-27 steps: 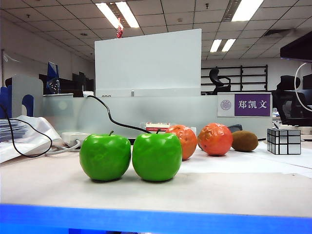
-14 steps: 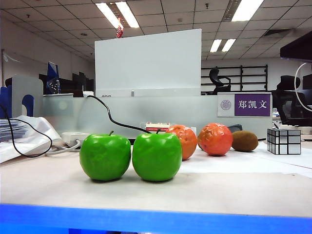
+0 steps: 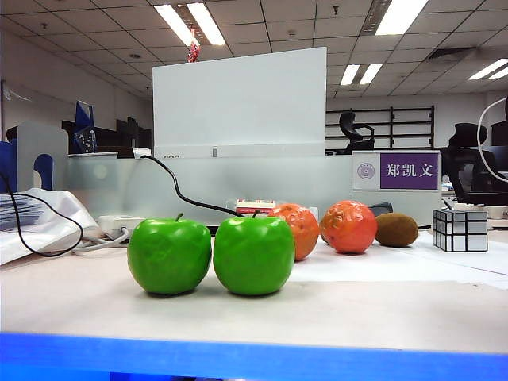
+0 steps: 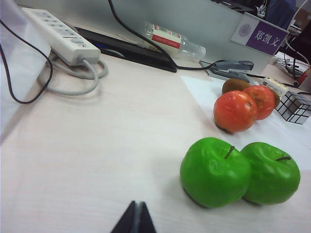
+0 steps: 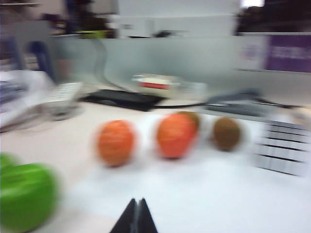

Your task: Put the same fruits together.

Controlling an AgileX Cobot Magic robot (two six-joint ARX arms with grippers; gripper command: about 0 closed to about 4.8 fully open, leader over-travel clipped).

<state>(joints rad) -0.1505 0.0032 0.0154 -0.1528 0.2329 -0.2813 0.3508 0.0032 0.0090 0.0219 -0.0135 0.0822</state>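
Listing first the task's own items: we count two green apples, two orange-red fruits and two kiwis on the desk (image 3: 95, 305).

Left green apple (image 3: 169, 256) and right green apple (image 3: 254, 255): glossy, faceted plastic, dark stems, standing upright and touching side by side near the front edge. We judge them light, hollow and stiff, with a slick skin that could squirt out of a narrow pinch; the best hold looks to be across the widest girth, jaws set on opposite flat facets, not on the stem.

Near orange-red fruit (image 3: 295, 230) and far orange-red fruit (image 3: 349, 226): dimpled, round, close together behind the apples on a white sheet. We judge the dimpled surface to offer better friction than the apples; again a grip across the middle suits them.

Two kiwis: brown, fuzzy, one just beside the far orange-red fruit, the other behind it; also part of the sorting.

Left gripper (image 4: 135, 219): jaws pressed together, empty, hanging over bare desk short of the apples. Right gripper (image 5: 135, 217): jaws likewise closed on nothing, facing the orange-red pair.

Hard to make out: the right wrist view is smeared throughout, so fruit outlines there are soft and one apple is cut off at the frame edge. In the exterior view the right green apple hides part of the near orange-red fruit, and neither arm shows there.
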